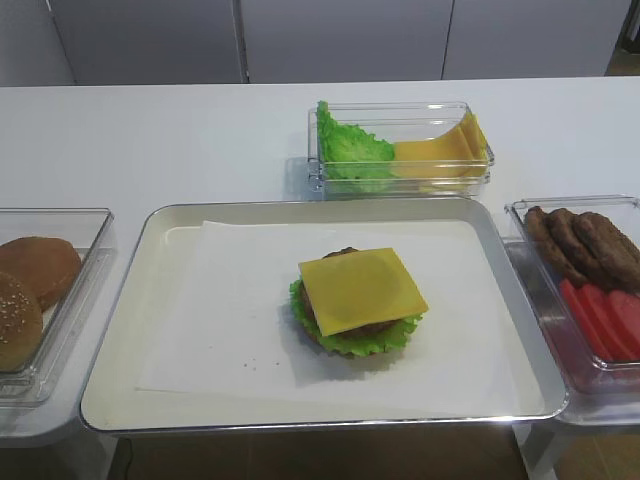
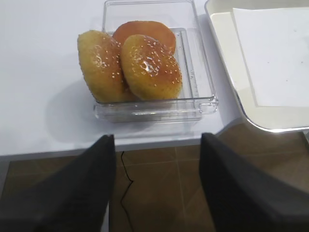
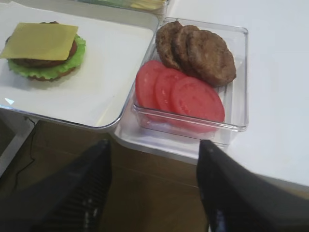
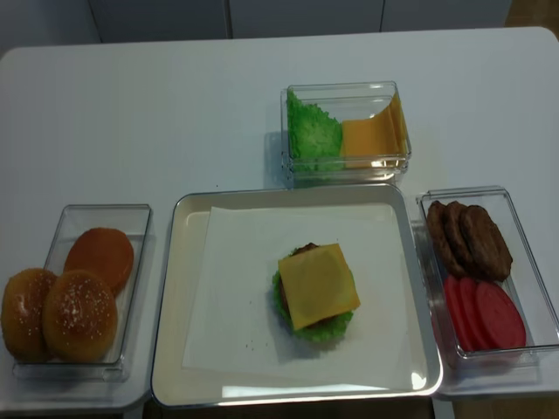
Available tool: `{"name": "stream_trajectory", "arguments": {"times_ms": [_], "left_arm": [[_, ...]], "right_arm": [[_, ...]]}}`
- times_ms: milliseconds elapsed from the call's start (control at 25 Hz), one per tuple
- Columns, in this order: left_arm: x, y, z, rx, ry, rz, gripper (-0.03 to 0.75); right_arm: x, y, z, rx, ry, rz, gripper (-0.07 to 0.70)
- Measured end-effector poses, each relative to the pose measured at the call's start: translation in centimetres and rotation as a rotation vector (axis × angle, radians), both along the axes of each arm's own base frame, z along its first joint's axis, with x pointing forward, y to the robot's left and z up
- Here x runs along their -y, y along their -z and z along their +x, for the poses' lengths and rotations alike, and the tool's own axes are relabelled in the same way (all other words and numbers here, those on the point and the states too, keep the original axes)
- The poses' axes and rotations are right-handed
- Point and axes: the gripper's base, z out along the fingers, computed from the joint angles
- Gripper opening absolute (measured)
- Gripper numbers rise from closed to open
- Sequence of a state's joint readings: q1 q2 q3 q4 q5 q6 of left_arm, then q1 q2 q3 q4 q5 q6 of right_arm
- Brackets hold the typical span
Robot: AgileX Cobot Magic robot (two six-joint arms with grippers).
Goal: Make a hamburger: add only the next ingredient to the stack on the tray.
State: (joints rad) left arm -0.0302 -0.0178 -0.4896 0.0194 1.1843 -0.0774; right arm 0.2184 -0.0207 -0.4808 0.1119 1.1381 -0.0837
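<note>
Exterior high shows the tray filling the table's middle, with the stack on its paper liner — a cheese slice already lies flat on top, corners overhanging the lettuce. More cheese leans in the far bin. I'd judge it light, floppy and slick, best pinched at a free edge. Both pincers hang off the table's near edge: the right gripper by the tomatoes, the left gripper by the buns — each gaping, holding nothing.
</note>
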Motion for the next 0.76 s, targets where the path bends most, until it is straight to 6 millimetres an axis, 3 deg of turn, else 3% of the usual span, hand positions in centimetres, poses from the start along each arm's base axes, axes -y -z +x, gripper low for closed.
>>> {"name": "stream_trajectory", "arguments": {"times_ms": [760], "left_arm": [[0.0, 0.0, 0.0, 0.0, 0.0, 0.0, 0.409]], "right_arm": [[-0.16, 0.01, 0.12, 0.0, 0.145, -0.002, 0.442]]}}
